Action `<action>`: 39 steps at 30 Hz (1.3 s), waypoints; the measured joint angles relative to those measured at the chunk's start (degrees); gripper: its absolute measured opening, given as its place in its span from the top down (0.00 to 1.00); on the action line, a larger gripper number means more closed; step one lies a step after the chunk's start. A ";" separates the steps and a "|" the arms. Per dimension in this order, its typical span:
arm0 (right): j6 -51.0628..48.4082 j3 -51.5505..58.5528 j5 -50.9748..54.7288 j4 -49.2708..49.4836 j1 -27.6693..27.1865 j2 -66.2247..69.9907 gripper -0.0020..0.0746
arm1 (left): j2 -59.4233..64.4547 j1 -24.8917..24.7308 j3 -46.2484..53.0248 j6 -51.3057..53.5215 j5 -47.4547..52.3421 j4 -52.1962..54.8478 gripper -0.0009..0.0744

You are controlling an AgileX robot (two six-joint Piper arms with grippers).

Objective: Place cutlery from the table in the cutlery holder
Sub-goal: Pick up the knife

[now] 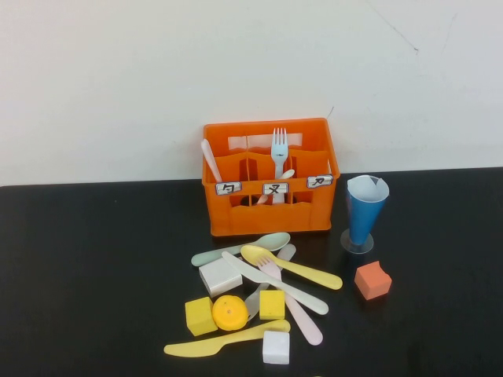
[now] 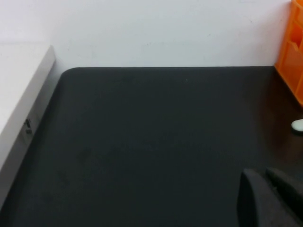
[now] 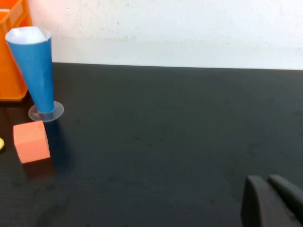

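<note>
Light, stiff, slippery cutlery (image 1: 267, 276) before crate (image 1: 271, 216); best pinched mid-handle. Left gripper (image 2: 266, 176), right gripper (image 3: 268, 182) clenched, empty, parked.

matte black table (image 1: 94, 267) carries orange cutlery holder (image 1: 271, 206) at back, blue cone cup (image 1: 365, 208) just beside it, orange cube (image 1: 372, 280), plus loose pastel cutlery (image 1: 291, 267) w/ yellow cubes (image 1: 200, 316), white cubes (image 1: 220, 276), yellow ball (image 1: 230, 312) in front.
</note>
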 joint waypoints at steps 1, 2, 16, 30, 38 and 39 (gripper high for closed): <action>0.00 0.00 0.00 0.00 0.00 0.00 0.98 | 0.00 0.00 0.00 0.00 0.00 0.00 0.99; 0.00 0.00 0.00 0.00 0.00 0.00 0.98 | 0.00 0.00 0.00 0.00 0.00 0.00 0.99; 0.00 0.00 0.00 0.00 0.00 0.00 0.98 | 0.00 0.00 0.00 0.00 0.07 0.00 0.99; 0.67 0.00 0.00 0.91 0.00 0.00 0.98 | 0.00 0.00 0.00 0.11 0.07 0.00 0.99; 12.95 0.34 0.95 32.45 0.00 0.00 0.98 | 0.00 0.00 0.00 0.11 0.12 0.00 0.99; 13.26 0.34 0.95 33.81 0.00 0.00 0.98 | 0.00 0.00 0.00 0.11 0.22 0.00 0.99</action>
